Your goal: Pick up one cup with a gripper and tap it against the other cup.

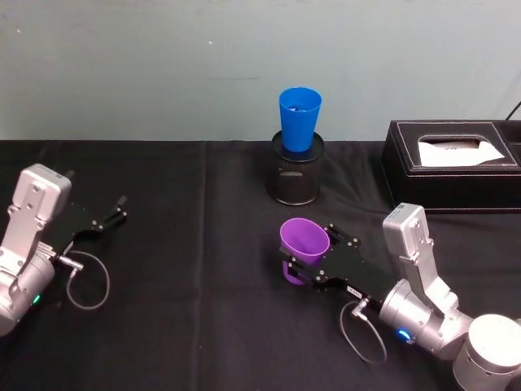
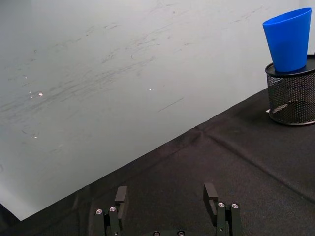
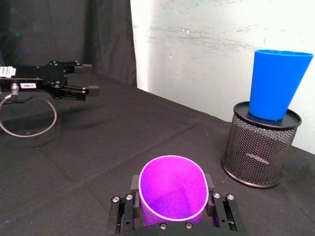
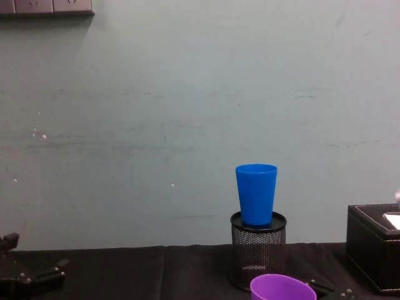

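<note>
Pinching the tapered purple plastic tumbler (image 1: 304, 239) upright, the right gripper (image 1: 313, 254) should open and release it on the table; the blue plastic tumbler (image 1: 299, 119) is perched on the black mesh holder (image 1: 297, 179); the left gripper (image 1: 107, 217) rests spread.

Even, diffuse overhead lighting, moderately bright, no hard shadows. Black tablecloth (image 1: 203, 269) soaks up light; creases show only as faint sheen in the left wrist view. Pale wall (image 4: 187, 112) evenly lit, scuffs readable. Blue cup (image 1: 299, 119) and purple cup (image 1: 304, 239) saturated, not clipped; the purple rim glows slightly in the right wrist view. Head view a bit soft and noisy, right wrist view darker at far left. No motion blur, little edge distortion.
</note>
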Tool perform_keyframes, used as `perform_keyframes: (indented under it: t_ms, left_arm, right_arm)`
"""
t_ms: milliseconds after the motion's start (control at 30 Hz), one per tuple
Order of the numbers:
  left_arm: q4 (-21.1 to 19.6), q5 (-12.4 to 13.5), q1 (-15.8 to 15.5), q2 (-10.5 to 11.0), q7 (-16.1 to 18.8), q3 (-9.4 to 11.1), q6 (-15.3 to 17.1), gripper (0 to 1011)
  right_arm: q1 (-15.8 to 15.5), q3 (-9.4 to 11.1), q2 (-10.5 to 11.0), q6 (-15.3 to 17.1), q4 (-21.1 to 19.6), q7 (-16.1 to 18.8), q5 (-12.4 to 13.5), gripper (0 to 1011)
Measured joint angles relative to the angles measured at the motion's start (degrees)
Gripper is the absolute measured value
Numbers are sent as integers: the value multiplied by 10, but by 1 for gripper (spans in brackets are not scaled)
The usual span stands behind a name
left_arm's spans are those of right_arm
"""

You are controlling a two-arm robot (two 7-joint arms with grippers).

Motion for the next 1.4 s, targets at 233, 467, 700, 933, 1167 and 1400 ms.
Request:
perform_keyframes:
  t_ms: [233, 467, 700, 933, 1167, 1400]
  left_arm:
    - [0, 0, 0, 0, 0, 0, 0, 1000]
    - [0, 0, 0, 0, 0, 0, 0, 1000]
    - [0, 0, 0, 0, 0, 0, 0, 1000]
    - [0, 0, 0, 0, 0, 0, 0, 1000]
    - [0, 0, 0, 0, 0, 0, 0, 1000]
    - [0, 0, 0, 0, 0, 0, 0, 1000]
  right_arm:
    - [1, 0, -1, 0, 3, -2, -1, 723]
    - [1, 0, -1, 0, 1, -2, -1, 809]
    - [1, 0, 0, 0, 1, -1, -1, 985]
    - [-5, 6, 2, 0, -21, -4, -1, 1004]
    - [-21, 26, 8, -1, -72, -19, 2, 1004]
    - [-52, 59, 3, 6, -117, -76, -11, 1004]
